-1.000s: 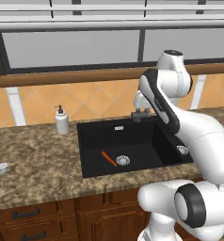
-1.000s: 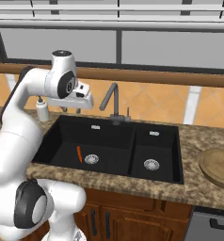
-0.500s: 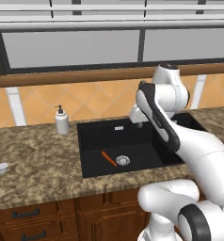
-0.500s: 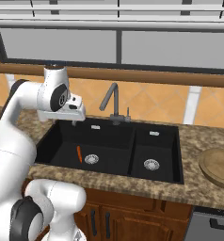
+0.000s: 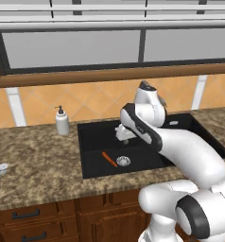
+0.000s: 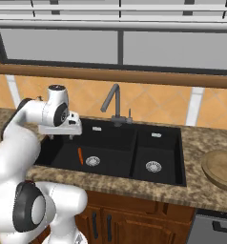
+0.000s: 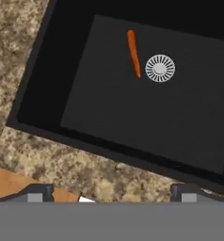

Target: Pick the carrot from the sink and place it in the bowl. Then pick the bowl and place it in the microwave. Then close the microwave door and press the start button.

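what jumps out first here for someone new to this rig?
The thin orange carrot stands out against the black sink, lying on the floor of the left basin right beside the round metal drain. Next is the white arm, bent over that basin with its open hand hovering above the sink's front rim, holding nothing. Off to the right, the tan wooden bowl waits on the speckled counter.

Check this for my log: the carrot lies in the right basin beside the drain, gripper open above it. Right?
Wrong basin. The carrot lies in the sink's left basin beside the drain, as the right base view shows. The gripper is open above it.
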Robot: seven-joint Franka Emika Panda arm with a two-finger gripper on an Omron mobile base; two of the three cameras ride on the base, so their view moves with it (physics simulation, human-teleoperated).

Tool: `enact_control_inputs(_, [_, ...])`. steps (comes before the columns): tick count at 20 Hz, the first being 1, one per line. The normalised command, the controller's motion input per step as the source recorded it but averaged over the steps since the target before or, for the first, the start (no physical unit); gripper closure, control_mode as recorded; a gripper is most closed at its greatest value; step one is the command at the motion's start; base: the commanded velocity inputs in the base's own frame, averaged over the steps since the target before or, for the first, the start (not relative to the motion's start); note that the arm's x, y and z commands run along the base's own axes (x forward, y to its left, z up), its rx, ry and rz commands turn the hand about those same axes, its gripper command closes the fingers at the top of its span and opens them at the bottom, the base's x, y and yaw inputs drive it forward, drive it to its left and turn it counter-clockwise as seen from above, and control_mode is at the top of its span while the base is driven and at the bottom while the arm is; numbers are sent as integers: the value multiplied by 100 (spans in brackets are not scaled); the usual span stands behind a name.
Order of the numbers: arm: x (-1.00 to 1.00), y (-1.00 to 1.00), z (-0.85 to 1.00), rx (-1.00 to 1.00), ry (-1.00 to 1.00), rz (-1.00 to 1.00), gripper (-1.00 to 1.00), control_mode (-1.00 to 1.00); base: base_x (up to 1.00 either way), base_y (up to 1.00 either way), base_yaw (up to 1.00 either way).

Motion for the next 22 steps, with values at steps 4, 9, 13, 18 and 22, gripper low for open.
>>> enact_control_inputs(4, [77, 21, -77, 0, 14, 14, -100, -100, 0, 0, 0])
enact_control_inputs(9, [66, 31, -84, -7, 2, 10, -100, -100, 0, 0, 0])
enact_control_inputs(13, [63, 8, -72, -2, 0, 7, -100, -100, 0, 0, 0])
enact_control_inputs(18, [47, 0, -73, 3, -7, 1, -100, -100, 0, 0, 0])
enact_control_inputs(22, [54, 0, -46, 0, -1, 0, -100, -100, 0, 0, 0])
